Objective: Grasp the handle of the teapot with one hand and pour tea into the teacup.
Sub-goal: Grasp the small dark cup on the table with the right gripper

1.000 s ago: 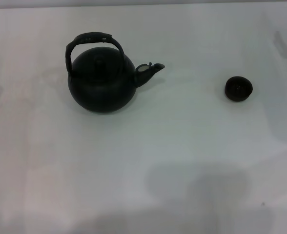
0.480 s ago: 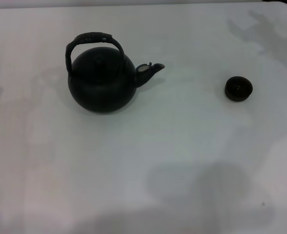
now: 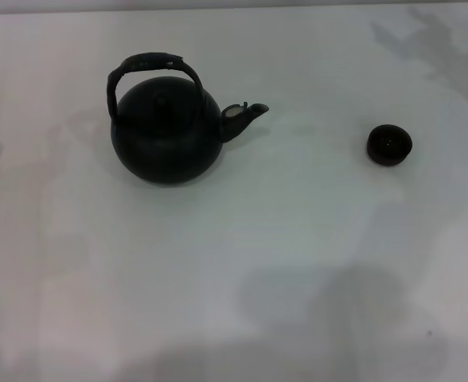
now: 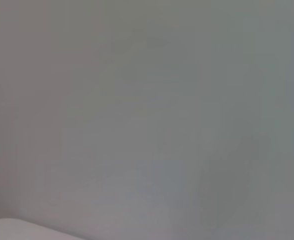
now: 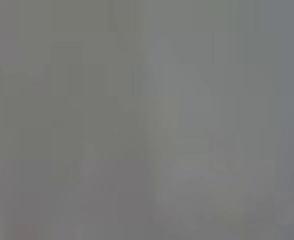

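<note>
The matte-black teapot (image 3: pixel 164 135) stands upright on the white table at the left of the head view, its short spout (image 3: pixel 246 114) pointing right. Its arched black handle (image 3: pixel 150 65) rises over the knobbed lid. The small dark teacup (image 3: pixel 389 145) stands alone to the right, well apart from the spout. Neither gripper shows in the head view. Both wrist views show only a plain grey surface, with none of the task's things in them.
The white table (image 3: pixel 234 263) spreads all around the pot and cup. Soft arm shadows lie at the far right corner (image 3: pixel 441 56) and along the near edge (image 3: pixel 337 318). A pale corner shows in the left wrist view (image 4: pixel 12 230).
A dark piece of the right arm at the top right corner has moved up and out of the head view; its shadow shifted. The teapot and teacup have not moved.
</note>
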`<move>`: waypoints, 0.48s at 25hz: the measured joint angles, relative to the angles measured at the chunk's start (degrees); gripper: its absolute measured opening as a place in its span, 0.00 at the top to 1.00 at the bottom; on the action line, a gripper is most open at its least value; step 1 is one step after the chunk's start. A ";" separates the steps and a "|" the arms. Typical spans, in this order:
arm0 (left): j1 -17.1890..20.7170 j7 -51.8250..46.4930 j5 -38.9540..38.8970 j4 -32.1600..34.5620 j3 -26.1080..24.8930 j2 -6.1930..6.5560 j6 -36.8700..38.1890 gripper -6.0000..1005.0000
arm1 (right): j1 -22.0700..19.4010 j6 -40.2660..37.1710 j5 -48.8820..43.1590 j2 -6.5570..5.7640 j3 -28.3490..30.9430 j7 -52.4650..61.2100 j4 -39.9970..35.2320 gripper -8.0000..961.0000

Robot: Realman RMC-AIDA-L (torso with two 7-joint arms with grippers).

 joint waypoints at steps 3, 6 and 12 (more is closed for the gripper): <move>0.00 0.00 0.00 0.00 0.00 0.00 0.00 0.12 | -1.33 -0.82 3.84 0.69 2.34 -3.28 1.31 0.12; 0.01 0.00 0.00 0.00 0.00 0.00 -0.01 0.12 | -3.02 0.24 16.52 0.89 4.24 -13.75 7.84 0.12; -0.11 0.00 -0.09 0.00 0.00 0.00 -0.06 0.12 | -5.57 12.71 45.02 0.90 6.02 -43.69 24.80 0.12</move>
